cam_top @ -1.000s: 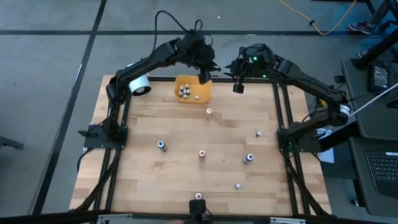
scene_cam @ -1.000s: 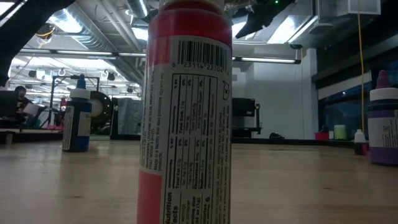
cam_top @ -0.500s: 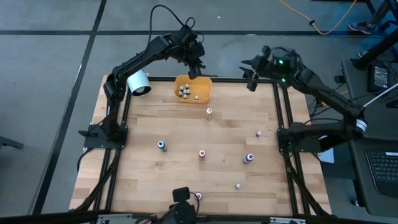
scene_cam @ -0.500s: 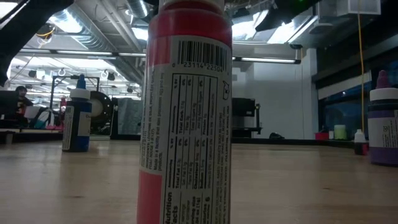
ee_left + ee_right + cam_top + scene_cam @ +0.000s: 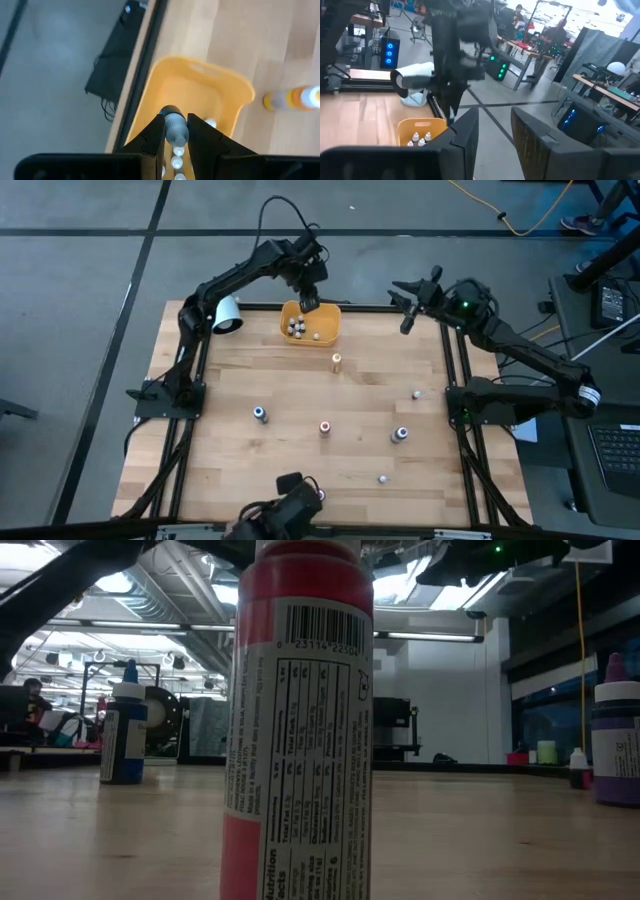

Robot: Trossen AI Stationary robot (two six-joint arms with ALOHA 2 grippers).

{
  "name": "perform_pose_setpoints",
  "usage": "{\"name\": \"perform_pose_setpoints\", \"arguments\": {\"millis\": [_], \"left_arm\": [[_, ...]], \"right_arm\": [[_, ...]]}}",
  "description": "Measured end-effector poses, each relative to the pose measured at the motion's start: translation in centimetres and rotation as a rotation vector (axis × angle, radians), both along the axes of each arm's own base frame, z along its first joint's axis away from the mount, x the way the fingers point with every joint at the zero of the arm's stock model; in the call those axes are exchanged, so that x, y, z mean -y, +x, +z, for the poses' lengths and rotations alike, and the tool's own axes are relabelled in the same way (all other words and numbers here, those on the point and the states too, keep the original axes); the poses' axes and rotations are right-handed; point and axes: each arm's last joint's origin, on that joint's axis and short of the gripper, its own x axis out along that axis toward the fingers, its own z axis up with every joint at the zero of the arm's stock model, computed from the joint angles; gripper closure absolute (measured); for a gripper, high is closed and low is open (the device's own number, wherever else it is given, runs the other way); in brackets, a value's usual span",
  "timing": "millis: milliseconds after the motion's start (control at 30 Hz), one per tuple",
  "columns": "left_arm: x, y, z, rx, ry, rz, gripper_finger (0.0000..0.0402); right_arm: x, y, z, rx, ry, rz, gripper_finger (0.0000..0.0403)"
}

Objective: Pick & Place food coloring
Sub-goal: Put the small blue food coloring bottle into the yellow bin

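Observation:
My left gripper (image 5: 308, 302) hangs over the yellow-orange bin (image 5: 312, 323) at the table's far edge, shut on a small pale food coloring bottle (image 5: 175, 129). Several more bottles lie in the bin (image 5: 177, 163). Others stand on their bases about the table: orange (image 5: 336, 360), blue (image 5: 259, 414), red (image 5: 325, 427), purple (image 5: 400, 435), two white ones (image 5: 417, 394) (image 5: 382, 478). My right gripper (image 5: 405, 315) is open in the air near the far right corner, touching nothing. My left gripper pinches the small bottle between its two fingertips (image 5: 154, 134); the bottle's pale side (image 5: 176, 131) shows in the gap. The fingers come from above, pointing down. The bottle is lifted clear, above the bin's inside (image 5: 190, 95).
A white cylinder (image 5: 225, 315) lies at the far left corner. In the low view a red bottle (image 5: 300, 720) stands close to the camera, with a blue one (image 5: 125, 725) and a purple one (image 5: 615, 730) farther off. A dark thing (image 5: 285, 505) sits at the near edge.
My left gripper has moved a little toward the table's left, from the bin's right rim to above its middle. My right gripper has drawn back toward the table's right, away from the bin. The dark thing at the near edge has shifted left.

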Motion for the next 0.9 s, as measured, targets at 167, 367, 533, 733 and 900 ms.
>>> {"name": "perform_pose_setpoints", "arguments": {"millis": [167, 367, 533, 733, 900], "left_arm": [[-0.4, 0.4, -2.3, -0.079, -0.052, -0.023, 0.0341], [-1.1, 1.3, -5.2, -0.135, -0.087, -0.048, 0.0341], [-1.7, 1.5, -7.1, -0.173, -0.118, -0.05, 0.0341], [-2.6, 1.2, -8.2, -0.194, -0.13, -0.03, 0.0341], [-3.0, 1.0, -8.8, -0.197, -0.127, -0.033, 0.0341]], "right_arm": [[-0.1, -0.1, 0.4, 0.029, -0.017, 0.0, 0.0286], [-0.4, 0.0, 0.6, 0.038, -0.043, 0.147, 0.0286], [-0.3, -0.2, 0.5, 0.036, -0.022, 0.229, 0.0286], [0.0, -0.6, 0.7, 0.043, -0.029, 0.204, 0.0286], [0.2, -0.8, 0.7, 0.043, -0.029, 0.193, 0.0286]]}}
